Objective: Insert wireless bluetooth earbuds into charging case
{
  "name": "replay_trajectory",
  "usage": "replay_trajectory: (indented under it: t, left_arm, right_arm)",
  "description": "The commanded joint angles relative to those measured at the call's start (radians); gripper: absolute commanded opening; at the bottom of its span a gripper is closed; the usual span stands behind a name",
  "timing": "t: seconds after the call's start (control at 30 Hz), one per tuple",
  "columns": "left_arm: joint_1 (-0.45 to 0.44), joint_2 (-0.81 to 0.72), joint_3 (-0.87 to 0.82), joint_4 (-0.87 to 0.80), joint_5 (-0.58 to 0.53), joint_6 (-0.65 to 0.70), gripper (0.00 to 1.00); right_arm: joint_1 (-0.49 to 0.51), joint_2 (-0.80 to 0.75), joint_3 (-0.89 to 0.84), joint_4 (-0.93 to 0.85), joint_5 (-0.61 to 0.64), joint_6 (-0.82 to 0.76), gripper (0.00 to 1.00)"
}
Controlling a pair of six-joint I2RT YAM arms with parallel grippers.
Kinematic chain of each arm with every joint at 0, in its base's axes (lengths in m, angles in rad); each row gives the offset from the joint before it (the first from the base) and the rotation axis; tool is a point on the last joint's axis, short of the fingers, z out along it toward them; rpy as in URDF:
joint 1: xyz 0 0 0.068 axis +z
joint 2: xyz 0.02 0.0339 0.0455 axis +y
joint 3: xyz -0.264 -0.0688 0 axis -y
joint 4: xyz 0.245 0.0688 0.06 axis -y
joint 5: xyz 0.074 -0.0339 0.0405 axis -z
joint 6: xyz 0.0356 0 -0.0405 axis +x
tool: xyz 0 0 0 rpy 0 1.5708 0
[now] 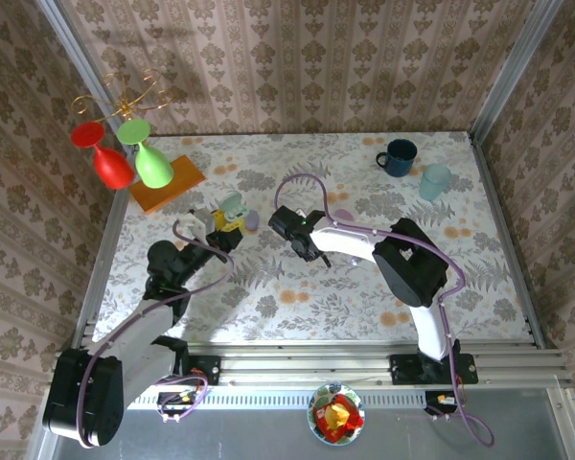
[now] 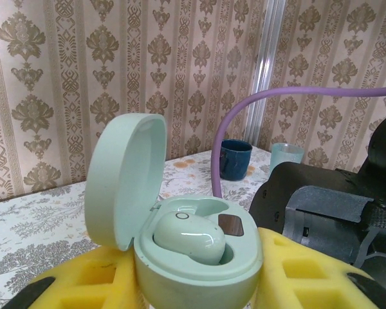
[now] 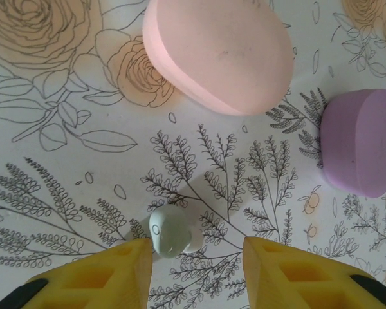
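Observation:
My left gripper (image 1: 225,225) is shut on a mint-green charging case (image 2: 199,257), gripped between its yellow fingers (image 2: 83,277). The lid (image 2: 125,180) stands open, and one pale green earbud (image 2: 190,237) sits in the case's left well. Beside it, a dark contact window shows on the rim between the wells. A second pale green earbud (image 3: 170,232) lies on the flowered tablecloth. My right gripper (image 3: 196,261) hangs open just over it, with the bud next to the left fingertip (image 3: 125,270) and a wide gap to the right one. In the top view the right gripper (image 1: 311,251) is at mid-table, right of the case (image 1: 232,204).
A shut pink case (image 3: 219,51) and a shut lilac case (image 3: 360,141) lie beyond the loose bud. At the back right stand a dark blue mug (image 1: 399,157) and a pale teal cup (image 1: 435,181). An orange block (image 1: 168,182) with red and green glasses is at the back left.

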Motion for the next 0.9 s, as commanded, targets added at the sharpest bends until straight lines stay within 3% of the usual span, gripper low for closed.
replay_trajectory:
  t: [0.0,0.6,0.87]
  left_arm:
    - [0.012,-0.004,-0.005,0.058,0.016,-0.039,0.27]
    - [0.015,0.019,-0.002,0.076,0.031,-0.05,0.27]
    - [0.015,0.019,-0.003,0.076,0.032,-0.047,0.27]
  right_arm:
    - [0.001,0.031,0.033,-0.038,0.043,-0.015,0.43]
    - [0.001,0.096,0.065,-0.056,0.021,-0.021,0.42]
    - [0.001,0.104,0.083,-0.086,0.041,-0.02,0.33]
